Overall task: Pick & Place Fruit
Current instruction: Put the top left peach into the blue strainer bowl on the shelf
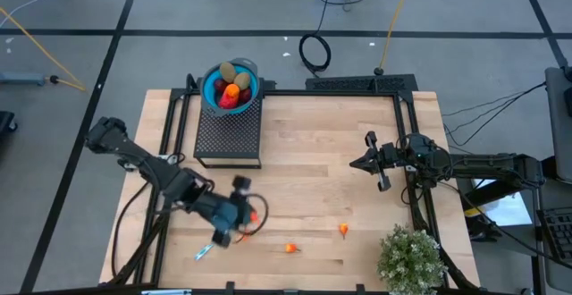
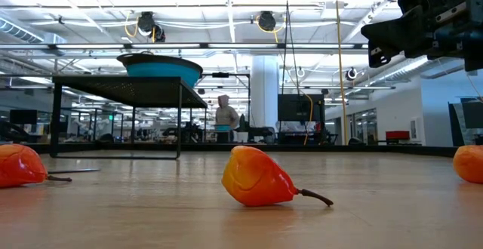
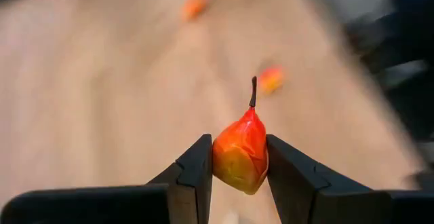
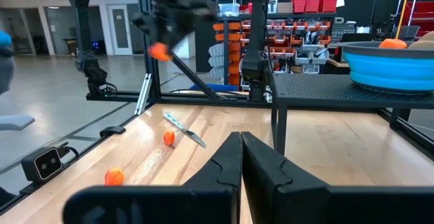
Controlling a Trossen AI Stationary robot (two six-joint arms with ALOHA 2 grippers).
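Wooden tabletop (image 1: 313,152) fills the middle of the high view, black frame around its edges. Black mesh stand (image 1: 229,134) sits at the far left part of the tabletop, a blue bowl (image 1: 231,84) on its far end holding several fruit: olive-brown ovals, dark red rounds, one orange bit on top. Bushy green plant (image 1: 411,257) stands at the near right corner. Left arm reaches in over the near left area; left pincer (image 3: 237,166) is clamped on an orange-red pear-shaped fruit (image 3: 242,153), stem pointing away from the wrist, one finger on each side of it, lifted off the wood. In the right wrist view the same piece shows as an orange blob high above the tabletop. Right arm waits over the right side of the tabletop, right pincer (image 4: 241,149) fully closed, fingertips touching, nothing in it, held above the wood. Thin silver-blue knife-like stick (image 1: 203,252) lies near the front edge just beside the left pincer. Three small orange fruit lie loose on the wood: one (image 1: 290,248) partly hidden under the left pincer, one near the front edge, right of the left pincer, another (image 1: 343,230) further right, between it and the plant. Low view shows one of them close up, orange-red with a dark stem, lying on its side (image 2: 256,177). A person stands far off in the room behind.
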